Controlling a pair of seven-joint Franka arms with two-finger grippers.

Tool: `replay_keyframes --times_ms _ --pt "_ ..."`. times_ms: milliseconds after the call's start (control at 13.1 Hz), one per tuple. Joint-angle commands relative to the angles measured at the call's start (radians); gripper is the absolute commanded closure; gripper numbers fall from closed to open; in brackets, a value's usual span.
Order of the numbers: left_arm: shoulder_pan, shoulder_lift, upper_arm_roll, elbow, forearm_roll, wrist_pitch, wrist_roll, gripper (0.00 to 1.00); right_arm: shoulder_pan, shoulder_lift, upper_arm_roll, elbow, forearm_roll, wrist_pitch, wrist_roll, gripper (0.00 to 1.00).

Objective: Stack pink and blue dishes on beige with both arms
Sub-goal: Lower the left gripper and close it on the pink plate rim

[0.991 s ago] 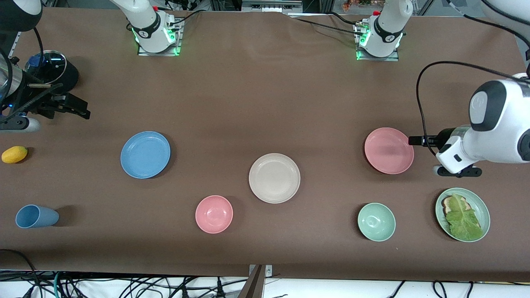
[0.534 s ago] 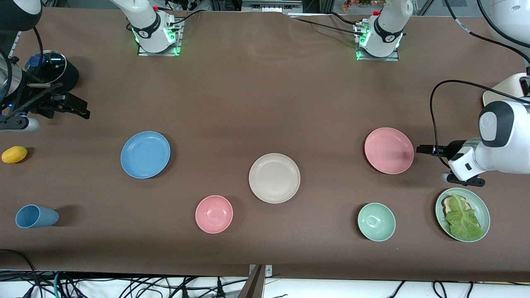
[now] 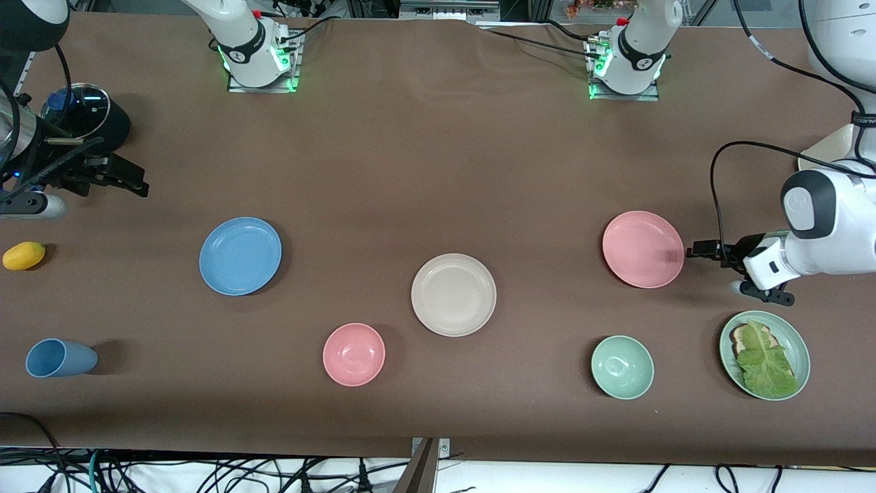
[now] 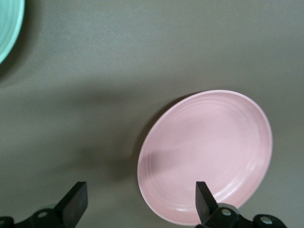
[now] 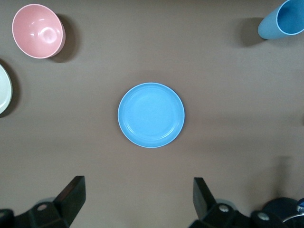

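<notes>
So neither plate has been lifted yet, and the step in hand reads as the approach. In the front view the pink plate (image 3: 643, 248) lies flat on the brown table (image 3: 424, 171) at centre right of the frame. The left gripper (image 3: 697, 250) sits low just beside that plate's rim, toward the left arm's end of the table, with its fingers spread and nothing between them. The left wrist view agrees: both black fingers (image 4: 205, 202) stand wide apart along the lower edge, one of them at the plate's rim.

The blue plate (image 3: 240, 255) rests at centre left of the frame, untouched. The right gripper (image 3: 133, 181) hangs at the upper left edge, near a dark pot with a glass lid (image 3: 85, 113), jaws parted and empty; in its wrist view the blue plate sits mid-frame, well apart from the fingers. The right arm looks to be waiting.

The beige plate (image 3: 454, 294) lies bare at the frame's centre, between the two coloured plates and a little lower.

Next, I judge, the left gripper must get one finger under the shallow pink rim and one over it before pinching. The rim is thin and low, so a flat, careful entry matters, or the plate will merely slide away.
</notes>
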Motion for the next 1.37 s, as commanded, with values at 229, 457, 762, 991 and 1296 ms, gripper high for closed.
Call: replay_keyframes --times_ms 229,457,762,991,1296 --pt "0.024 -0.038 -0.005 -0.207 -0.162 0.237 0.167 0.00 0.000 -0.005 0.000 0.016 -0.014 -0.019 -0.001 0.00" --pt "0.022 -0.043 -0.005 -0.273 -0.225 0.297 0.172 0.00 0.000 -0.004 0.000 0.016 -0.026 -0.019 -0.002 0.00" --pt "0.013 -0.043 -0.004 -0.343 -0.354 0.355 0.247 0.01 0.000 0.002 0.000 0.016 -0.066 -0.019 -0.001 0.00" --pt "0.018 -0.050 -0.002 -0.357 -0.356 0.348 0.247 0.48 0.000 0.002 0.000 0.016 -0.066 -0.018 0.010 0.00" --pt "0.001 -0.067 0.039 -0.321 -0.336 0.236 0.236 1.00 -0.003 0.007 0.000 0.016 -0.077 -0.005 0.007 0.00"
